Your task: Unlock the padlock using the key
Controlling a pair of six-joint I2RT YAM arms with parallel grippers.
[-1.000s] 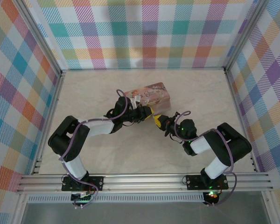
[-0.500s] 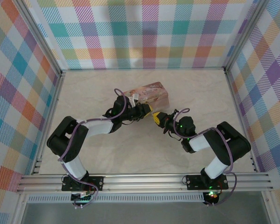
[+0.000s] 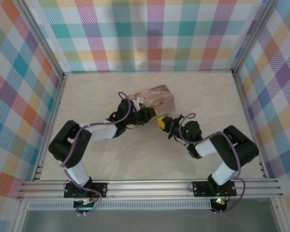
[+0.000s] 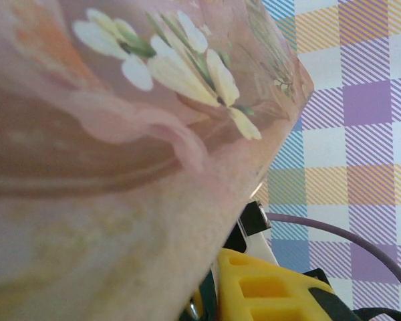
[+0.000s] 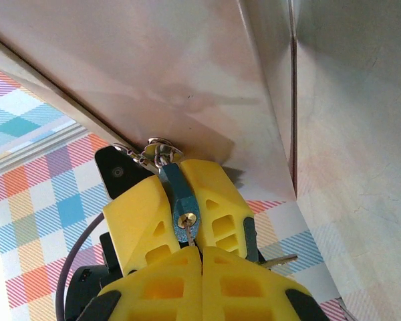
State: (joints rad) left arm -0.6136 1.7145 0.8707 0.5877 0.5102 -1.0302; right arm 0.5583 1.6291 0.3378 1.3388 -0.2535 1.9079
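I see left claw (image 3: 155, 116) pinching blue padlock (image 5: 179, 192) between yellow fingers, keyhole end facing right claw (image 5: 200, 250). Right claw pressed together on key (image 5: 189, 235), blade reaching keyhole; depth I can't tell. Key ring (image 5: 157, 150) at padlock's far end. Both claws meet just beside pink floral tin (image 3: 154, 96), mid tabletop (image 3: 208, 101).

Crowded middle, open margins.
The pink tin (image 3: 152, 98) stood mid-counter (image 3: 208, 92); at its near right corner the left end effector (image 3: 156, 115) and right end effector (image 3: 162, 123) met, bridged by padlock (image 5: 180, 194) and key (image 5: 190, 234), leaving no gap between. Bare counter ran along the far, left and right edges.
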